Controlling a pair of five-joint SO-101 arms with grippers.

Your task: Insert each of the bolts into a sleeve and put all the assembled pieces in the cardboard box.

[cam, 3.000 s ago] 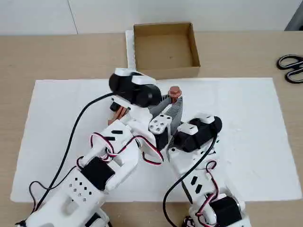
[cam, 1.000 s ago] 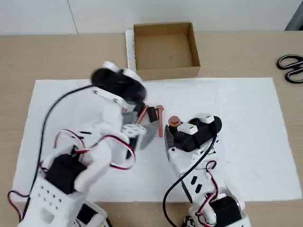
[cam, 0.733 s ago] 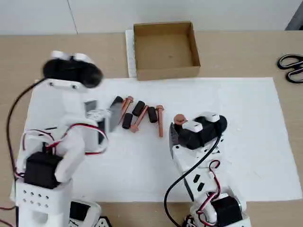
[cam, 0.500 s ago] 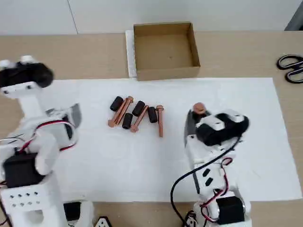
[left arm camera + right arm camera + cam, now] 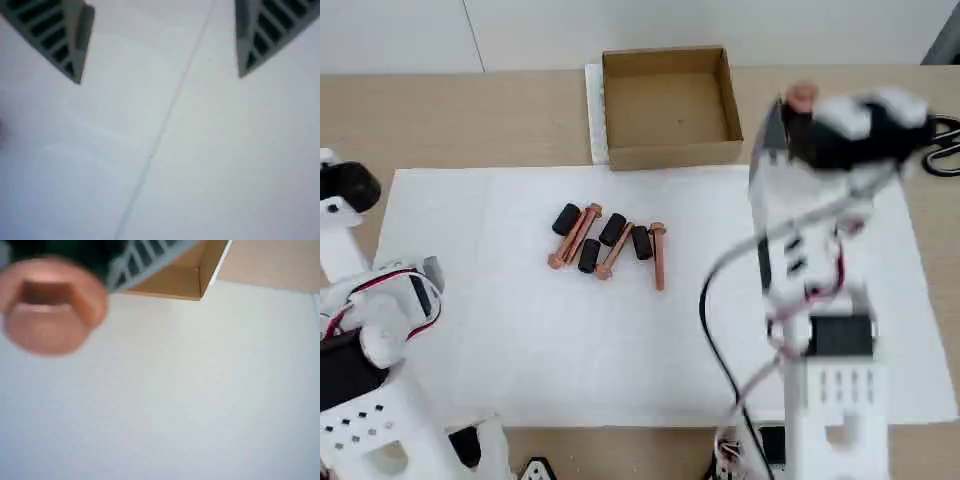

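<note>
Right gripper (image 5: 783, 122) is clamped down on one copper bolt (image 5: 802, 97), with the hex head sticking out past the fingers. In the right wrist view there's something black right behind the head. I honestly can't tell if that's a sleeve or just part of the gripper. In the high view the bolt hangs at about 3 o'clock from the cardboard box (image 5: 732, 100), near its side wall but not over the opening, roughly above the 1 o'clock stretch of the white sheet (image 5: 520, 350).

The box itself sits at 12 o'clock on the table (image 5: 450, 120), right against the sheet's far edge.

Left gripper (image 5: 160, 75) is spread wide open, with just bare sheet and a crease line between the fingers. That arm is parked down around 8 o'clock, at the sheet's edge.

The loose bolts (image 5: 616, 250) and black sleeves (image 5: 612, 229) lie flat in a mixed little cluster, a bit toward 10 o'clock from the sheet's middle. Some of them are touching. The bolt at the 3 o'clock end lies pointing 12 to 6. The whole bunch is well apart from both grippers.

Scissors (image 5: 948, 145) are at the table's 2 o'clock edge, partly behind the right arm.
</note>
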